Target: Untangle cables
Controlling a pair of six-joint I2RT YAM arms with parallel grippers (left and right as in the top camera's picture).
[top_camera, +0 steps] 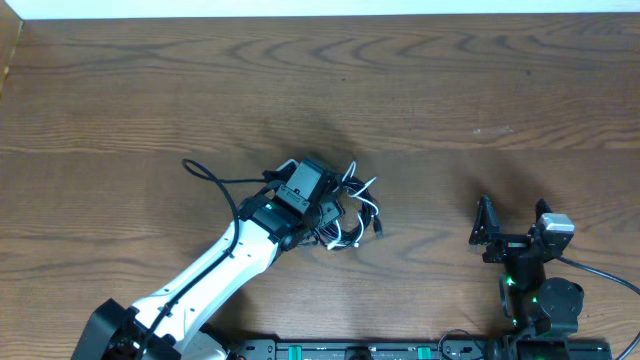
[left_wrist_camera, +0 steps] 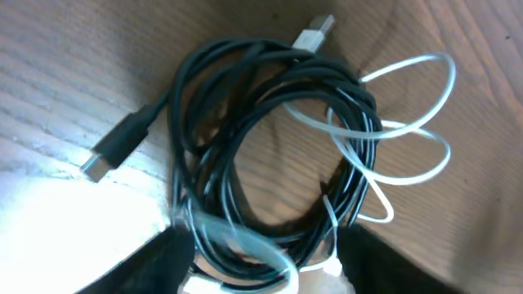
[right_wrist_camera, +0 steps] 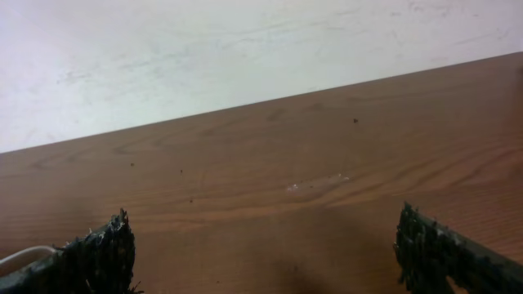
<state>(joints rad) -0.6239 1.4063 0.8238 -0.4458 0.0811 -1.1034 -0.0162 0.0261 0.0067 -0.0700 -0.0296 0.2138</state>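
Observation:
A tangle of black and white cables (top_camera: pixel 352 212) lies on the wooden table (top_camera: pixel 420 100) near the middle. My left gripper (top_camera: pixel 325 218) hangs right over it. In the left wrist view the black cable coil (left_wrist_camera: pixel 245 139) and thin white cable loops (left_wrist_camera: pixel 409 122) are wound together. The left gripper (left_wrist_camera: pixel 257 269) is open, with its fingers on either side of the coil's near edge. A black USB plug (left_wrist_camera: pixel 114 151) sticks out left and a white plug (left_wrist_camera: pixel 315 31) at the top. My right gripper (top_camera: pixel 514 224) is open and empty (right_wrist_camera: pixel 265 261), well right of the tangle.
A black cable loop (top_camera: pixel 205 172) runs out to the left of the tangle beside my left arm. A pale wall (right_wrist_camera: pixel 245 49) stands beyond the table's far edge. A bit of white cable (right_wrist_camera: pixel 20 255) shows at the right wrist view's left edge.

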